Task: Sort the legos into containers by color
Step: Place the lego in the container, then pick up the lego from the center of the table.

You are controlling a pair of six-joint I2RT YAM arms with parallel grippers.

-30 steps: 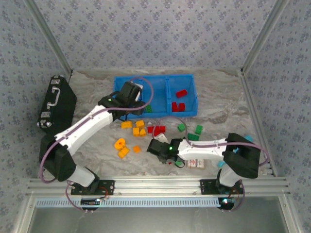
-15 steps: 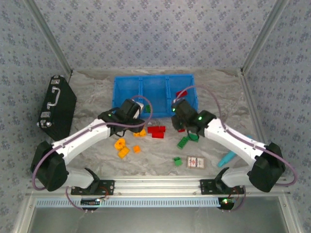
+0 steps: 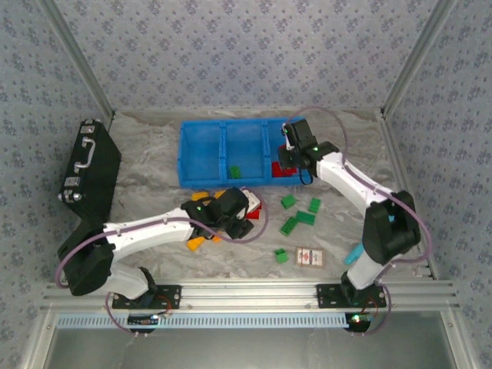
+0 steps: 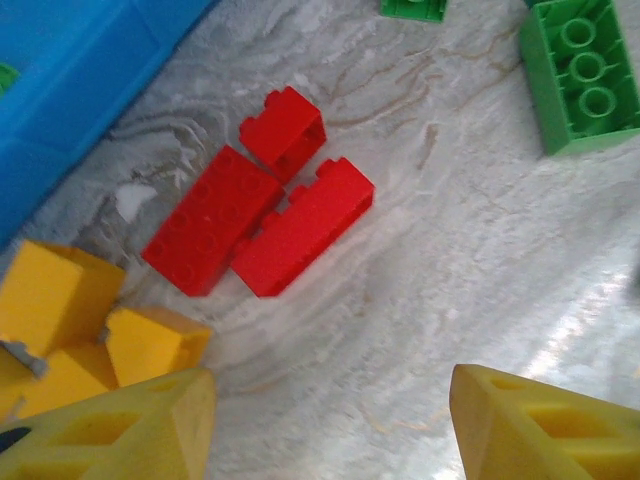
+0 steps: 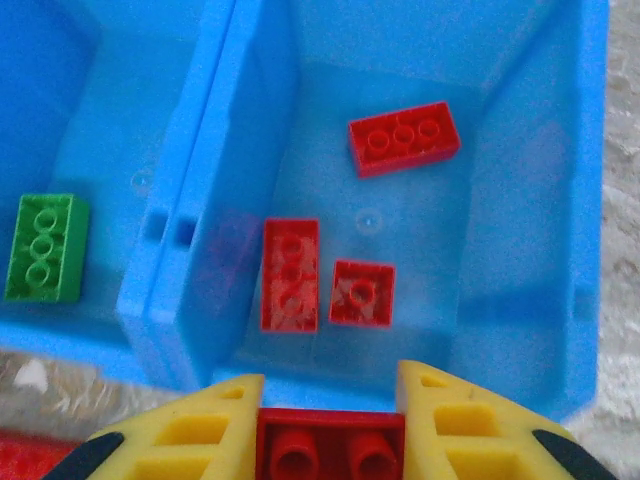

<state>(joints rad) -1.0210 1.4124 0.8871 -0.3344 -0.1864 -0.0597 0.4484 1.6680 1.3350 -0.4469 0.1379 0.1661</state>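
The red brick (image 5: 328, 448) is pinched in the right gripper (image 5: 330, 420), over the inside of the blue bin's (image 5: 590, 200) right compartment (image 5: 500, 210), by the table's (image 4: 460, 260) far edge. Three red ones (image 5: 403, 138) lie inside. Dropped here, I reckon it lands inside. The left gripper (image 4: 330, 420) hangs spread above loose red bricks (image 4: 255, 225)

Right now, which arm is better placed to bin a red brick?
Right. The right pincer grips a red brick above the compartment of reds; the left pincer hangs open, empty.
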